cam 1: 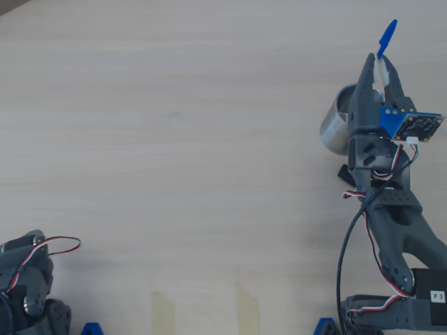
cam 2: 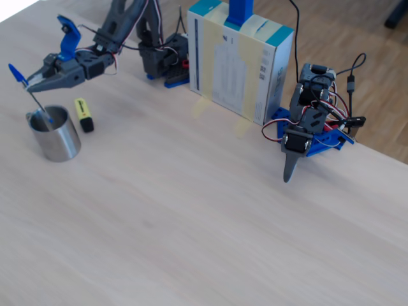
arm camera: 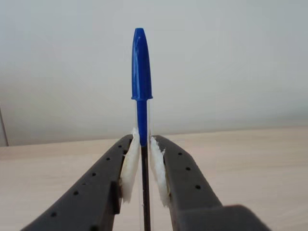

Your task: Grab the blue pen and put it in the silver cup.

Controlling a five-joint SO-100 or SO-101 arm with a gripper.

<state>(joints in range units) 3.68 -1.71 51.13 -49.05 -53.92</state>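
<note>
My gripper [arm camera: 143, 144] is shut on the blue pen [arm camera: 141, 67], which stands upright between the white pads with its blue cap on top. In the fixed view the gripper [cam 2: 30, 85] hangs just above the silver cup [cam 2: 58, 140]. There the pen [cam 2: 18, 75] slants down and its small blue lower end sits inside the cup's mouth. From overhead, the cup [cam 1: 335, 125] is partly hidden under my arm, the gripper [cam 1: 381, 68] is over its far rim, and the pen cap [cam 1: 386, 36] sticks out beyond the fingertips.
A yellow highlighter with a black cap [cam 2: 83, 114] lies just right of the cup. A white and teal box [cam 2: 239, 60] stands at the back of the table. A second small arm [cam 2: 307, 134] sits at the right edge.
</note>
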